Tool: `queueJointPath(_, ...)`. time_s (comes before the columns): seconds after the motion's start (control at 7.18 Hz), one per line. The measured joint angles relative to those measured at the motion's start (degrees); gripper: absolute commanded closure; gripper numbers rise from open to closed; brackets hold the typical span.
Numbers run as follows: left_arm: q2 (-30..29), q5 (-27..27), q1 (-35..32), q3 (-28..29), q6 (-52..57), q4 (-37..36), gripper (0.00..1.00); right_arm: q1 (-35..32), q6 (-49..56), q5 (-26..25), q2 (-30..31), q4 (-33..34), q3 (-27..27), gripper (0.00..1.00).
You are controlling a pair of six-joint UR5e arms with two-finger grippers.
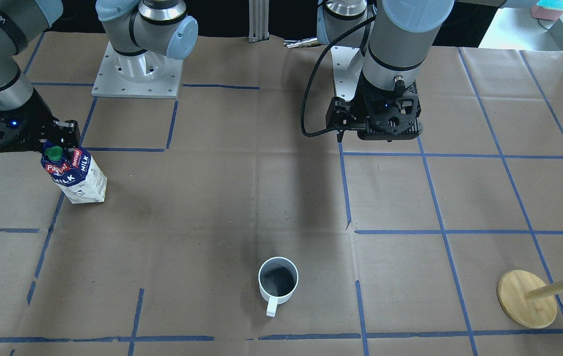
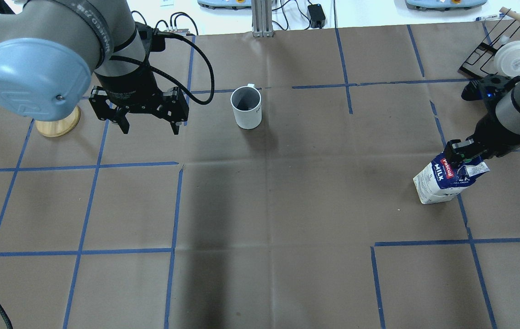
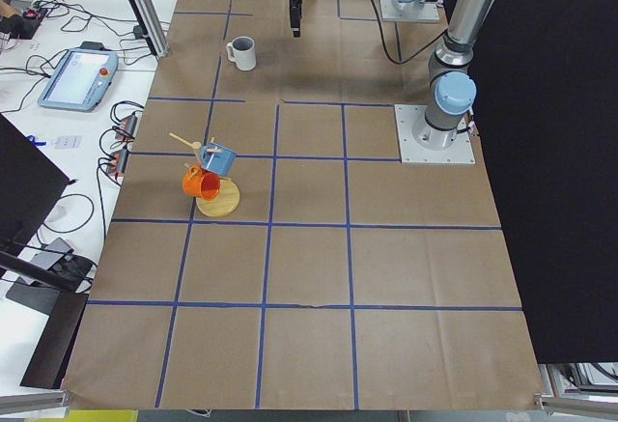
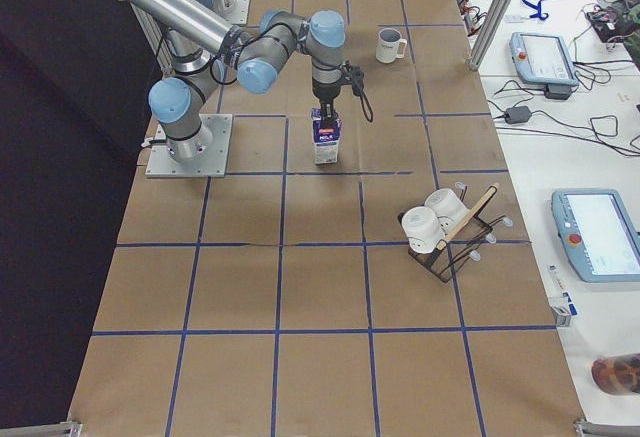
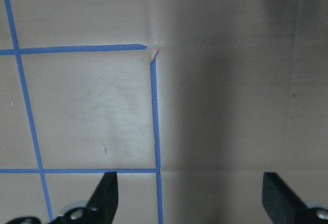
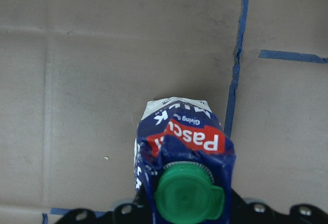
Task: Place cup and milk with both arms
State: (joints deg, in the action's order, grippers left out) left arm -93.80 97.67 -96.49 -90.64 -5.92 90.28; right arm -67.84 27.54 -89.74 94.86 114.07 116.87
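Both jaws of the right pincer (image 2: 463, 159) clasp the milk (image 2: 438, 183) top.

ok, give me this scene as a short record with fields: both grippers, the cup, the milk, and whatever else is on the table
left gripper: open, empty, above the table beside the cup, not touching it
right gripper: shut on the milk's top
cup: upright, empty, standing free, handle pointing away from the robot
milk: green cap on, base seemingly on the table
also there: wooden mug stand with a blue mug and an orange mug; rack with white cups
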Motion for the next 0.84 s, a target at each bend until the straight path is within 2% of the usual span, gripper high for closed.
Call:
queueJointPath(0.14, -0.2, 4.0, 0.0, 0.0, -0.2, 0.2, 0.00, -0.1, -0.2, 0.0, 0.0, -1.5, -2.8, 0.55)
queueJointPath(0.28, -0.2, 5.6, 0.1, -0.3, -0.2, 0.2, 0.00, -0.4, -0.5, 0.0, -0.2, -4.7, -6.4, 0.55)
queueJointPath(0.56, 0.0, 6.3, 0.1, -0.9, 0.0, 0.0, 0.00, -2.8, -3.3, -0.1, -2.0, -10.1, -13.2, 0.55)
queueJointPath(0.84, 0.1, 6.2, 0.2, -1.1, 0.0, 0.0, 0.00, -11.7, -11.9, -0.7, -8.3, -12.1, -22.3, 0.56)
